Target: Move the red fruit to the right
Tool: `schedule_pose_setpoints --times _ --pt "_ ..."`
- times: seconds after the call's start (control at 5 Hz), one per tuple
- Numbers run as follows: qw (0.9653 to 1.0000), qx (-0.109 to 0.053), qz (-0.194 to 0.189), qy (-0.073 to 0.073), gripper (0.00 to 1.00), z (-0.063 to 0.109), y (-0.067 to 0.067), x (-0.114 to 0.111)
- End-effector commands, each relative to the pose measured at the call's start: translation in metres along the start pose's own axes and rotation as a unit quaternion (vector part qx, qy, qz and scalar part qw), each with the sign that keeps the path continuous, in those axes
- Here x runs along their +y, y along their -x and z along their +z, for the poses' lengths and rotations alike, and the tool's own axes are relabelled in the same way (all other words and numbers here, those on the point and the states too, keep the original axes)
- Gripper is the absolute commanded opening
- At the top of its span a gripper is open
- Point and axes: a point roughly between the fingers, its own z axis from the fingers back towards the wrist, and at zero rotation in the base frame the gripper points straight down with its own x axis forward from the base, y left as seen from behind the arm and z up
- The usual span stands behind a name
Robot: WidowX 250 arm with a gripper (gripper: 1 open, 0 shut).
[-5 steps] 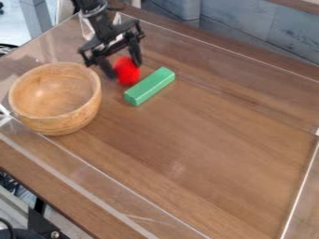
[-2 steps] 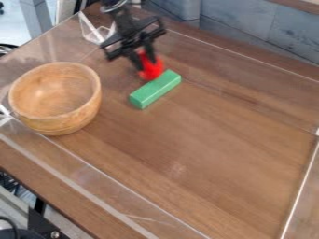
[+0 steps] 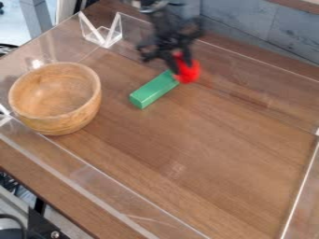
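Observation:
The red fruit [image 3: 188, 70] is a small bright red piece held at the tips of my black gripper [image 3: 182, 63], just above the wooden table at the back centre. The jaws are shut on it and the fruit pokes out below the fingers [image 3: 159, 50]. The arm comes down from the top edge of the view. The fruit now hangs to the right of and a little behind the green block [image 3: 153, 89], overlapping its right end in the view.
A green rectangular block lies tilted on the table left of the gripper. A wooden bowl [image 3: 54, 96] stands at the left. Clear plastic walls [image 3: 100, 30] border the table [image 3: 212, 149], with a rail at the right edge [image 3: 299, 187].
The gripper has shut on the red fruit and carried it right and toward the back, from the left end of the green block to past its right end.

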Motion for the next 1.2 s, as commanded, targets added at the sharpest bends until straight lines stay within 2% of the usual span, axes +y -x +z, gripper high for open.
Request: schedule_pose_setpoints --times 0.0,0.2,0.4,0.8,1.0 --pt "0.9988 -0.028 -0.036 0.016 0.0 0.011 0.001 -0.03" --pt "0.9977 -0.022 -0.06 0.021 0.0 0.003 0.002 -0.033" --pt "0.9962 -0.021 -0.084 0.009 0.0 -0.015 0.002 -0.025" --pt "0.9913 -0.025 -0.128 -0.017 0.0 -0.063 0.026 -0.034" --pt "0.9882 -0.036 -0.145 -0.035 0.0 -0.064 0.035 -0.033"
